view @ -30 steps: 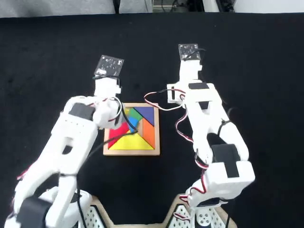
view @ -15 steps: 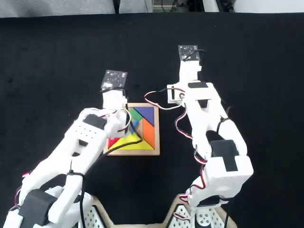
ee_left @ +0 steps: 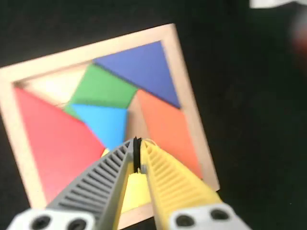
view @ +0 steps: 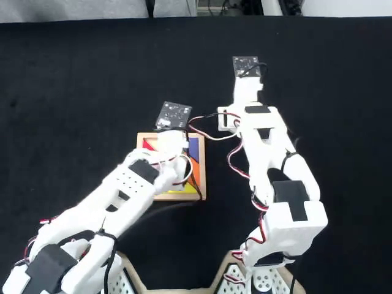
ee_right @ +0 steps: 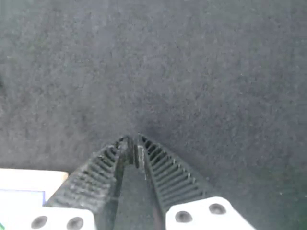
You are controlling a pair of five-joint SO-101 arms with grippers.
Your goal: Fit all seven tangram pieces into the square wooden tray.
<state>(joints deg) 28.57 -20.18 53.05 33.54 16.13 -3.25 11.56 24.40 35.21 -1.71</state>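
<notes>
The square wooden tray [ee_left: 187,91] lies under my left gripper [ee_left: 137,142], which is shut with nothing in it, its tips just above the middle of the tray. Inside lie a red triangle [ee_left: 53,143], a green piece [ee_left: 103,88], a dark blue triangle [ee_left: 141,69], a light blue triangle [ee_left: 105,124], an orange piece [ee_left: 168,134] and a yellow piece [ee_left: 132,191]. A pale wood-coloured patch [ee_left: 53,86] fills one corner. From above, the left arm [view: 141,177] covers most of the tray [view: 203,184]. My right gripper [ee_right: 130,141] is shut over bare black cloth, beyond the tray.
Black cloth [view: 73,79] covers the whole table. The right arm [view: 263,141] stretches along the tray's right side toward the back. A white and blue object [ee_right: 24,184] sits at the edge of the right wrist view.
The left arm has swung to the right across the tray and now hides most of it. The right arm has stayed put.
</notes>
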